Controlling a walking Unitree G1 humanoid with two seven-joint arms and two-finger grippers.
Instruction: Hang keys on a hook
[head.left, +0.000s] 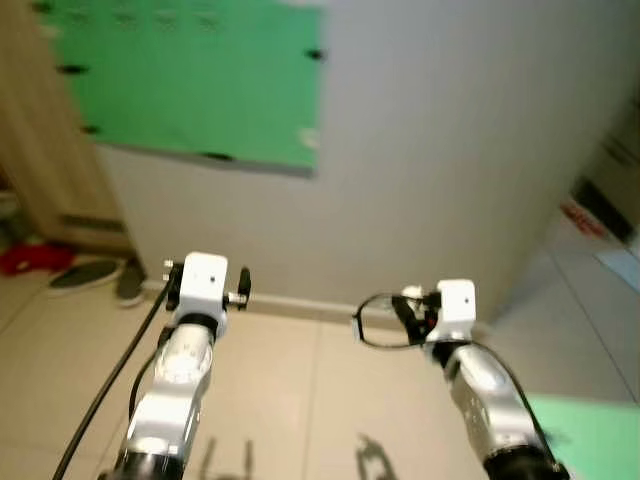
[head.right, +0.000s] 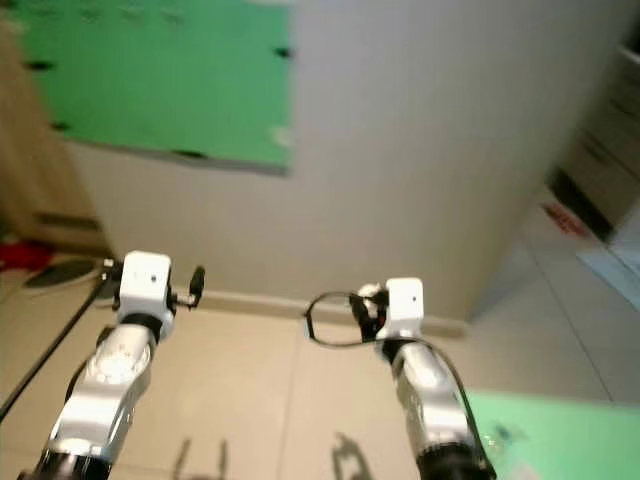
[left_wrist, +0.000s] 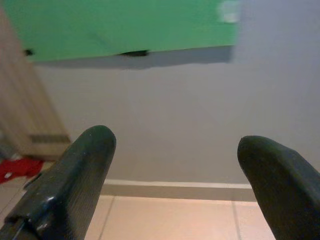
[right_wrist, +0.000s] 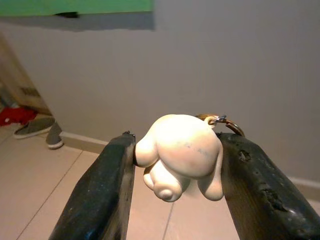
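A board (head.left: 190, 75) hangs on the wall (head.left: 450, 150) above shoes (head.left: 95, 275) (floor, far left).

A plain green board (head.left: 190, 75) was seen against the pale grey wall (head.left: 450, 150), far left. Beige tiles covered the floor (head.left: 290, 390). A cream-white charm (right_wrist: 180, 152) was pinched between the black fingers (right_wrist: 105, 195) of the right gripper (right_wrist: 177, 190). Grey shoes (right_wrist: 42, 130) and a red item (right_wrist: 15, 115) were seen far left.

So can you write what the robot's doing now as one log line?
phase: carrying | right gripper: shut on cream keychain charm | left gripper: open, empty | ahead: grey wall, green board
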